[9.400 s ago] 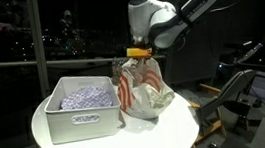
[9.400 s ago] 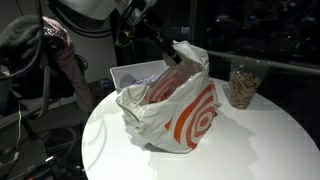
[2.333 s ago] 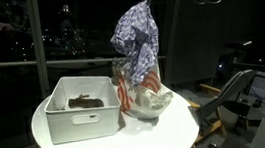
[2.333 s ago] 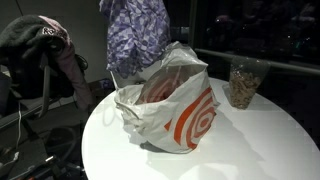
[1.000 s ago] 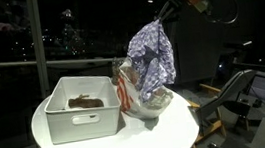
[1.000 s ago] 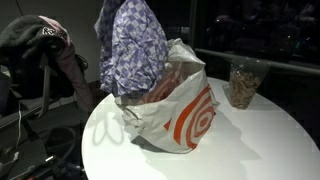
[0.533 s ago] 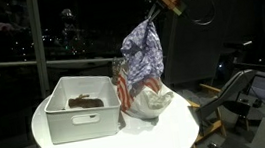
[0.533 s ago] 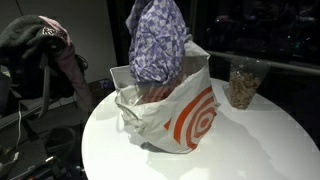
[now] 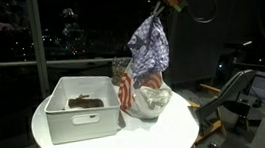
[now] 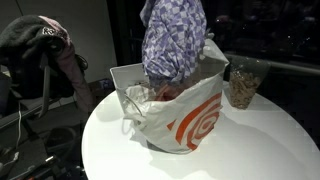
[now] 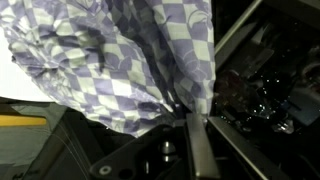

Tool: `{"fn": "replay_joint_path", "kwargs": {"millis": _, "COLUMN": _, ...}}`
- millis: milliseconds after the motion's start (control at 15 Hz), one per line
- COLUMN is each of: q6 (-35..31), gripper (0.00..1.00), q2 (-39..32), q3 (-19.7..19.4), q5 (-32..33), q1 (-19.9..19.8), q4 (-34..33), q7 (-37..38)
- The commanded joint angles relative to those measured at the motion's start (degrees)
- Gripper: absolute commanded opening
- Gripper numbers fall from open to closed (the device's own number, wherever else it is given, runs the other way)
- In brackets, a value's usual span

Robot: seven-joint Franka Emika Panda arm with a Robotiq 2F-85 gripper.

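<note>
Round white table [image 9: 111, 147]: bullseye-logo bag [image 10: 185, 120]; claw [image 9: 156, 10] gripping cloth [image 9: 149, 44].

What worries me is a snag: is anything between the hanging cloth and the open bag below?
Nothing visible. The cloth hangs from the shut hand over the open bag; the white bin stands beside it.

soft checked cloth [image 9: 150, 48], crinkly plastic bag [image 10: 190, 118]

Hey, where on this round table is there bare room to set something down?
Bare tabletop lies in front of the jar and all along the bag's near side. Crowded: white bin close beside the bag, checkered cloth hanging over it from the gripper.
</note>
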State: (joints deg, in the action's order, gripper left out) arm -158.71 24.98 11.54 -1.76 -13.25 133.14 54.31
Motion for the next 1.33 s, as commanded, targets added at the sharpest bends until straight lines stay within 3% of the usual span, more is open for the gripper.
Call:
{"fn": "replay_joint_path", "kwargs": {"millis": 0, "q6": -0.6, "gripper": 0.02, "q2": 1.3, "q3": -1.3, "q5": 0.5, "q1": 0.0, "q4": 0.8, "q7": 0.4}}
{"fn": "replay_joint_path", "kwargs": {"millis": 400, "q6": -4.9, "gripper": 0.02, "q2": 1.1, "q3": 2.0, "q5": 11.4, "q1": -7.6, "q4": 2.3, "q7": 3.1}}
{"fn": "replay_joint_path", "kwargs": {"millis": 533, "q6": -1.3, "gripper": 0.02, "q2": 2.3, "q3": 3.2, "q5": 16.5, "q1": -10.5, "q4": 2.9, "q7": 3.1}}
{"fn": "replay_joint_path", "kwargs": {"millis": 733, "q6": -1.6, "gripper": 0.02, "q2": 2.0, "q3": 0.3, "q5": 17.8, "q1": -5.2, "q4": 5.4, "q7": -6.3}}
{"fn": "replay_joint_path", "kwargs": {"millis": 1267, "q6": -4.0, "gripper": 0.02, "q2": -0.1, "q3": 2.7, "q5": 22.1, "q1": -2.0, "q4": 11.0, "q7": -21.7}}
